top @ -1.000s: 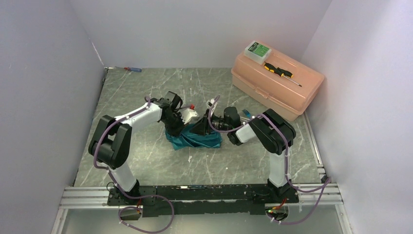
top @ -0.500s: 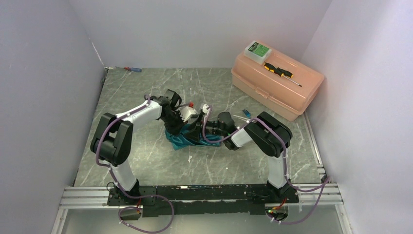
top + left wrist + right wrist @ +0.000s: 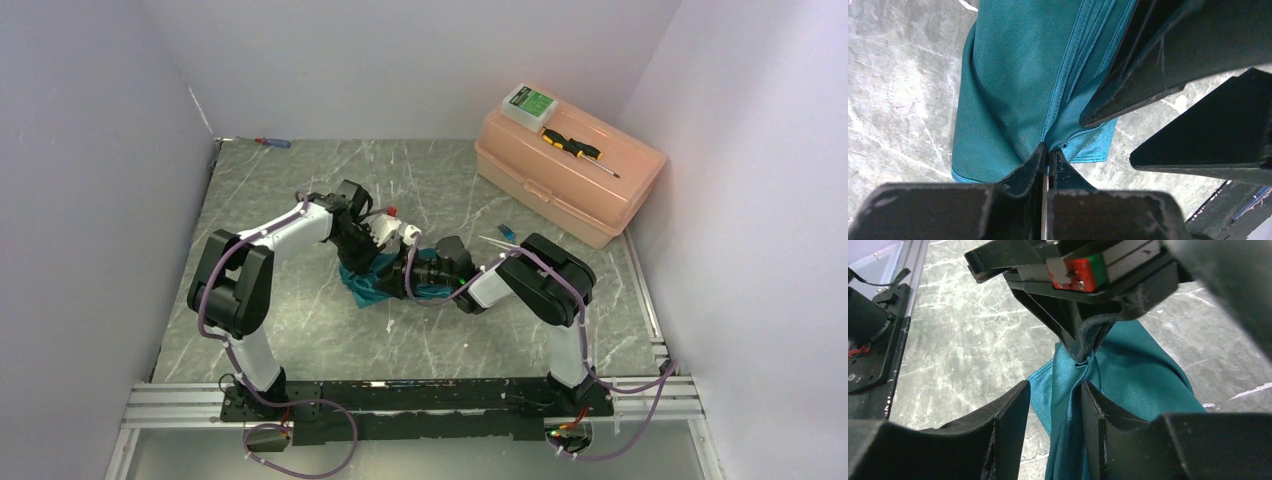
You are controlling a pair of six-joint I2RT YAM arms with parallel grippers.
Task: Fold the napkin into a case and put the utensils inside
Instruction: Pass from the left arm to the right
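- Left arm — it rises from the near rail, folds at the elbow and reaches over to the napkin from the left, wrist tipped down.
- Left gripper: jaws pressed tight together, pinching a hemmed edge of the napkin and lifting it into a peak.
- Right arm bends at its elbow to the right of the napkin and lies low, its forearm pointing left at the cloth.
- Right gripper: jaws part-way apart, astride a gathered rope of cloth just under the left gripper's pinch. A sliver of table shows inside one finger, so no clamp is visible.
- The napkin itself sits mid-table between both grippers — teal, faintly shiny, bunched in long pleats, no flat case shape.
- A blue utensil and a white stick lie right of the napkin, apart from it.
- Further right and behind the napkin stands a peach box, carrying a yellow-and-black screwdriver and a small green-labelled case. Its print is too small to read.
- Far behind-left of the napkin lies a red-and-blue screwdriver.
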